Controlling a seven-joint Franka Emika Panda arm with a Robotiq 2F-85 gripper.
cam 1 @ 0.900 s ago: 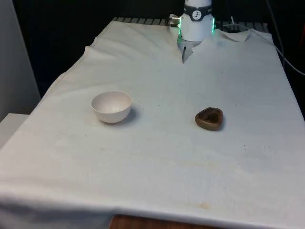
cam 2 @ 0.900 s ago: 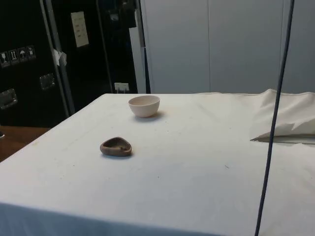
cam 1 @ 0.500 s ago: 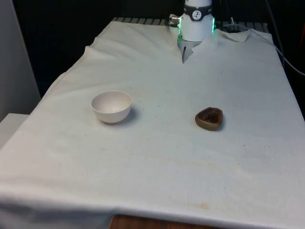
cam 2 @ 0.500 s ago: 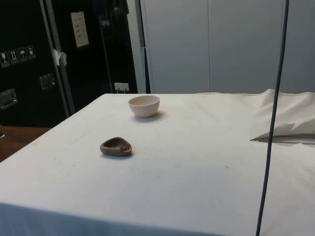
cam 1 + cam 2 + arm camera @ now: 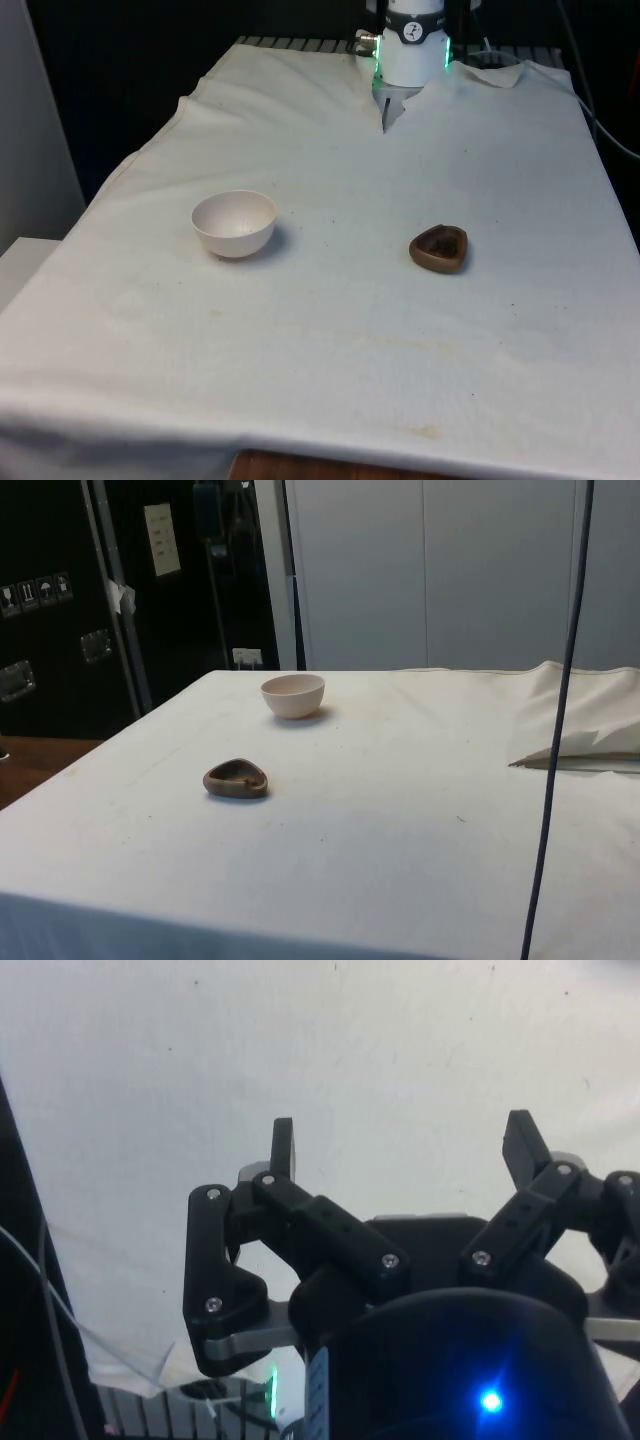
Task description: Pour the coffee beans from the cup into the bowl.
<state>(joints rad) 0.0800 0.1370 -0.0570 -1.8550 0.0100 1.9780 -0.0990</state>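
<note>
A: The tool hangs high over bare cloth, fingers spread wide and nothing between them.

B: Anything different from a second ago?

A: On the tabletop, nothing. The cup and the bowl sit exactly where they were in both fixed views. Only the dark cable in the side view has drifted slightly, which suggests the arm is stirring overhead.

B: So the task hasn't begun.

A: I'd judge it at the very start. The cup, a low brown dish with dark contents, rests toward the front view's right, untouched. The bowl, pale and upright, sits toward the front view's left, well apart from it. I can't make out any beans inside the bowl.

B: What does the next move call for?

A: Probably a descent to the cup. It is shallow with a low rim, so there is little wall to pinch, and a careless grip could tip it and scatter the beans on the cloth.
</note>
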